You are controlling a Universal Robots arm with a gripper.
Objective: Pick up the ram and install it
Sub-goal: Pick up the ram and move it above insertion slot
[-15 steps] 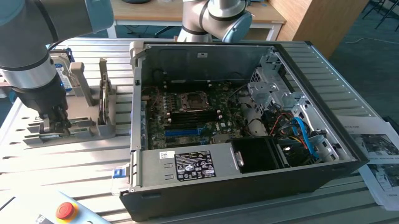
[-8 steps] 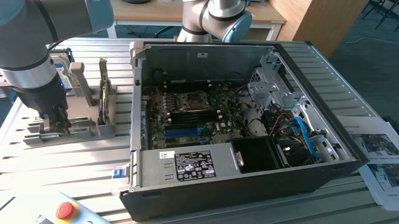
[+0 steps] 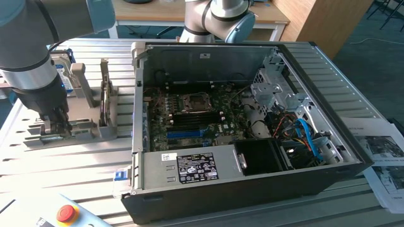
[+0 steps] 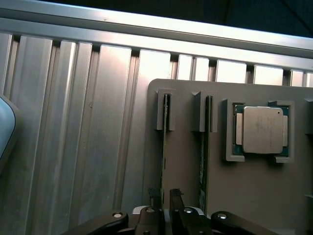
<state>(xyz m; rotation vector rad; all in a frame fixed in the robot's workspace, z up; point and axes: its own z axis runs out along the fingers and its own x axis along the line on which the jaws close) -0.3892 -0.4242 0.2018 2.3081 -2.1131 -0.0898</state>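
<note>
Two ram sticks (image 4: 164, 142) (image 4: 205, 147) upright in one holder (image 4: 186, 166), one processor (image 4: 263, 129); hand (image 4: 165, 195) astride one stick, grip unclear.

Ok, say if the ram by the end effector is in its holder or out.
In. The ram stands on edge in a slot of the holder, end effector at it.

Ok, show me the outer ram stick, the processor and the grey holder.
ram (image 4: 164, 152), wrist view, its thin exposed edge.
processor (image 4: 263, 129), wrist view, centre of its silver lid.
holder (image 4: 234, 196), wrist view, bare face near the processor pocket.
</note>
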